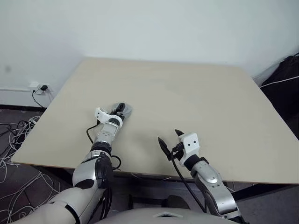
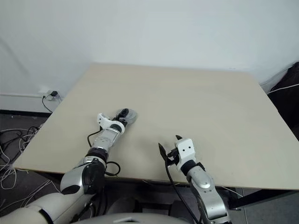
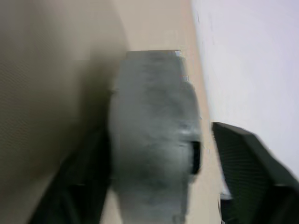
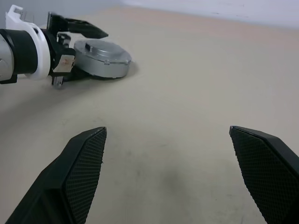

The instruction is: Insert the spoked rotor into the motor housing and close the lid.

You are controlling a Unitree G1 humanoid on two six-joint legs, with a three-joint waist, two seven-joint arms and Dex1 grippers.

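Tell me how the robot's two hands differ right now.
The left hand is stretched far out over the table, straddling the lid; the right hand waits near the table's front edge with nothing between its fingers. Both are open, and both have two black fingers on a white wrist.

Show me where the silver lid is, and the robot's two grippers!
lid [image 4: 102, 57]: right wrist view, on its smooth top face.
left gripper [image 4: 79, 46]: right wrist view, between its fingertips.
right gripper [image 1: 170, 140]: left eye view, between its fingertips.
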